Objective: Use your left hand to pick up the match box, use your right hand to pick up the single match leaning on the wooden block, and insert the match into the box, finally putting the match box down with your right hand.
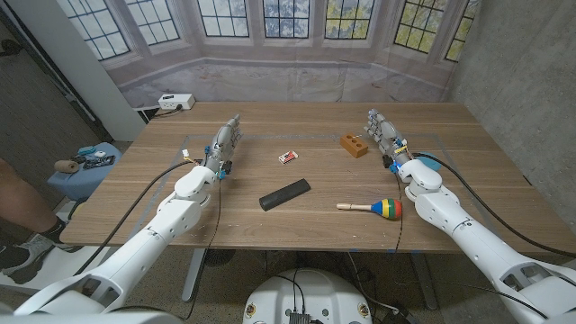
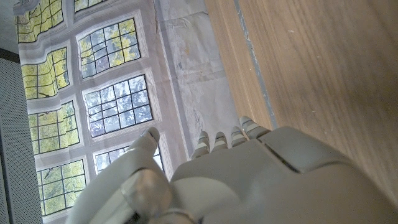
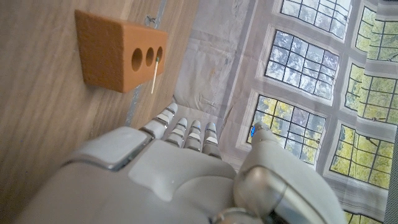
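Note:
A small red and white match box (image 1: 288,157) lies on the wooden table (image 1: 270,175) near its middle. To its right stands an orange wooden block (image 1: 354,145) with three round holes (image 3: 149,58). A single thin match (image 3: 154,76) leans on the block's holed face. My left hand (image 1: 224,144) stands on its edge at the table's left, fingers straight and apart, holding nothing, well left of the box. My right hand (image 1: 385,135) stands just right of the block, fingers extended, with nothing in it. Both wrist views show the hands' palms (image 2: 261,180) (image 3: 161,174) with fingers stretched out.
A black rectangular bar (image 1: 284,193) lies in the table's front middle. A colourful maraca with a wooden handle (image 1: 373,208) lies at the front right. A white power strip (image 1: 176,102) sits behind the table's far left corner. A person's leg (image 1: 18,202) shows at the left edge.

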Robot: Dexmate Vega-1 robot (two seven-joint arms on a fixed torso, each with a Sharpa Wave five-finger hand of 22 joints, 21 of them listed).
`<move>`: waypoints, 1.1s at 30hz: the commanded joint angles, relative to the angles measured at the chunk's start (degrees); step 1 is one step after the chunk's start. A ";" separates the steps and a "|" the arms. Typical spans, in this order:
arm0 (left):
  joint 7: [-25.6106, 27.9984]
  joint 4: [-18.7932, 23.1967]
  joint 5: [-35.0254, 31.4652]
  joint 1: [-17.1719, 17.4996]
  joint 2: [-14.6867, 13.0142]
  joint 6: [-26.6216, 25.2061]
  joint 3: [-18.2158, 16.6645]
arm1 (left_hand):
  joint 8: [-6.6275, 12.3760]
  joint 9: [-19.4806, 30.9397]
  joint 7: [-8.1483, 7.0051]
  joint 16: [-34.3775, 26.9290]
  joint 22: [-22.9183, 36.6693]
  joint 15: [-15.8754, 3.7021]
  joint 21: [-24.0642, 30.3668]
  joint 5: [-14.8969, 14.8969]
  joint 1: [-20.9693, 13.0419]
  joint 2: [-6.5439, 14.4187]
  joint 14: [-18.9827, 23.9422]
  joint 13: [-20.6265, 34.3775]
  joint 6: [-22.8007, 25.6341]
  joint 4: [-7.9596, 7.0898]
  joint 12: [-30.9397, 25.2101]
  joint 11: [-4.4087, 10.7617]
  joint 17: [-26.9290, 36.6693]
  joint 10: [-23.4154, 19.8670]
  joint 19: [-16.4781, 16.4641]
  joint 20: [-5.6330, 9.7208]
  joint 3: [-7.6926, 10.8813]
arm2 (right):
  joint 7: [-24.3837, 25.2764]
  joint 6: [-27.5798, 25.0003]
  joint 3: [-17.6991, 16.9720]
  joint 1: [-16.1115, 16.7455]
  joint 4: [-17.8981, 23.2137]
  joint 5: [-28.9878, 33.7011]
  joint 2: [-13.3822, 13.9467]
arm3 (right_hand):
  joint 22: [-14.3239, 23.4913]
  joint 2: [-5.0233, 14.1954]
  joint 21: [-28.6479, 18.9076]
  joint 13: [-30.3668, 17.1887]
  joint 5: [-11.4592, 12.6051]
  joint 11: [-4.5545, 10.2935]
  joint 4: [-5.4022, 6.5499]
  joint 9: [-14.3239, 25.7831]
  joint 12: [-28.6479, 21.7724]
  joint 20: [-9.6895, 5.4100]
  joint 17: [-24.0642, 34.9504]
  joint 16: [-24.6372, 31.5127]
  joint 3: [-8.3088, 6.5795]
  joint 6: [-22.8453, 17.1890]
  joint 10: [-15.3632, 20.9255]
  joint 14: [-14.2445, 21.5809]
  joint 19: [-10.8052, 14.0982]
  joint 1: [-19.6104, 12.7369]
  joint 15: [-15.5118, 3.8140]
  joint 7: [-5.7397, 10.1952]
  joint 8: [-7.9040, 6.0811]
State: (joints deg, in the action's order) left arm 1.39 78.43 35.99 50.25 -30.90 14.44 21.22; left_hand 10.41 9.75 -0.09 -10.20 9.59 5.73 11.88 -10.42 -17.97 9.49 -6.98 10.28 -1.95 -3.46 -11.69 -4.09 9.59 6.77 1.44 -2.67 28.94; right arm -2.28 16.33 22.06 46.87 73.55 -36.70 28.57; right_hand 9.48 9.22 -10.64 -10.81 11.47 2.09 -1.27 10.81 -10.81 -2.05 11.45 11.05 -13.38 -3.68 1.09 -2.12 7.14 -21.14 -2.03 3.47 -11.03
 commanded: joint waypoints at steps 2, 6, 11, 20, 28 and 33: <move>-0.15 3.04 0.18 1.44 -1.78 -1.34 -0.31 | 0.24 0.27 0.42 -0.16 0.21 -0.10 0.13 -0.05 -0.99 -0.12 -0.20 0.27 -0.18 0.66 -0.32 -0.04 0.12 -0.08 -0.34 -0.54 0.25 | 1.54 -0.96 -0.20 2.14 3.73 0.46 1.45 | 0.21 -0.18 -0.27 -0.19 0.18 0.45 -0.21 0.11 -0.36 -2.06 0.08 0.22 -0.16 -0.22 -0.04 -0.54 0.49 -0.66 -0.89 -0.12 -0.17; -0.10 3.97 -0.42 1.61 -2.59 -1.62 -0.27 | 0.23 0.27 0.56 -0.11 0.21 -0.21 0.07 0.00 -1.18 -0.23 -0.25 0.28 -0.13 0.96 -0.32 -0.23 0.11 -0.18 -0.41 -0.49 0.33 | 1.89 -1.41 -0.12 2.76 4.90 0.72 1.97 | 0.21 -0.17 -0.27 -0.18 0.16 0.48 -0.27 0.10 -0.34 -2.09 0.05 0.24 -0.20 -0.23 -0.09 -0.51 0.52 -0.69 -0.91 -0.06 -0.17; -0.07 5.04 -0.82 1.80 -3.38 -1.94 -0.37 | 0.20 0.28 0.80 -0.10 0.20 -0.25 0.01 0.08 -1.42 -0.51 -0.19 0.29 -0.13 1.38 -0.31 -0.20 0.10 -0.25 -0.52 -0.43 0.39 | 2.21 -1.77 0.06 3.03 5.63 1.06 2.25 | 0.21 -0.20 -0.28 -0.18 0.13 0.49 -0.35 0.10 -0.33 -2.10 0.01 0.25 -0.22 -0.25 -0.11 -0.53 0.55 -0.70 -0.94 -0.15 -0.17; 1.89 8.00 -2.26 2.33 -5.17 -4.11 -0.55 | 0.61 0.29 1.58 -0.31 0.17 -0.02 0.05 0.16 -2.98 -1.48 0.82 0.34 1.25 3.75 -0.64 -0.31 0.10 -1.57 -1.96 -1.01 0.81 | 2.46 -1.81 0.34 3.32 6.39 1.75 2.60 | 0.21 -0.20 -0.30 -0.18 0.09 0.46 -0.41 0.10 -0.33 -2.08 -0.03 0.29 -0.24 -0.28 -0.10 -0.51 0.60 -0.67 -0.96 -0.19 -0.18; 3.24 11.97 -3.33 2.50 -7.68 -8.60 -0.36 | 0.85 0.33 2.54 -0.43 0.21 0.23 0.20 0.11 -4.50 -2.31 2.03 0.40 2.72 6.09 -0.82 -0.59 0.13 -2.66 -3.64 -1.77 1.12 | 2.82 -1.29 0.47 3.53 6.69 2.27 2.47 | 0.21 -0.19 -0.31 -0.17 0.07 0.47 -0.52 0.09 -0.33 -2.07 -0.08 0.32 -0.30 -0.33 -0.09 -0.48 0.64 -0.73 -0.98 -0.13 -0.20; 4.27 13.31 -4.62 2.51 -8.48 -9.60 -0.21 | 0.95 0.35 3.09 -0.39 0.22 0.36 0.11 0.12 -5.08 -2.78 2.22 0.43 3.32 7.06 -0.87 -0.82 0.15 -3.04 -3.95 -1.85 1.14 | 2.61 -1.27 0.65 3.09 6.56 2.58 2.48 | 0.21 -0.19 -0.31 -0.17 0.06 0.49 -0.60 0.09 -0.36 -2.07 -0.12 0.33 -0.34 -0.42 -0.03 -0.45 0.66 -0.79 -0.97 -0.18 -0.23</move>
State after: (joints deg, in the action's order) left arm 3.84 87.30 33.31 52.51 -36.57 8.08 20.78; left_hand 10.86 10.02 2.57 -10.20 9.67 5.94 11.88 -10.42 -22.04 6.81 -5.10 10.54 0.94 3.05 -12.31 -4.70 9.61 4.28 -2.16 -4.39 29.86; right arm 0.21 14.69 22.43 50.16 79.76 -34.91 30.99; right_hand 9.47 9.00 -10.64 -10.79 11.47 2.08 -1.50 10.79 -10.81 -2.05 11.18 11.05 -13.61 -3.68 1.08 -2.12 7.13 -21.36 -2.04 3.46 -11.03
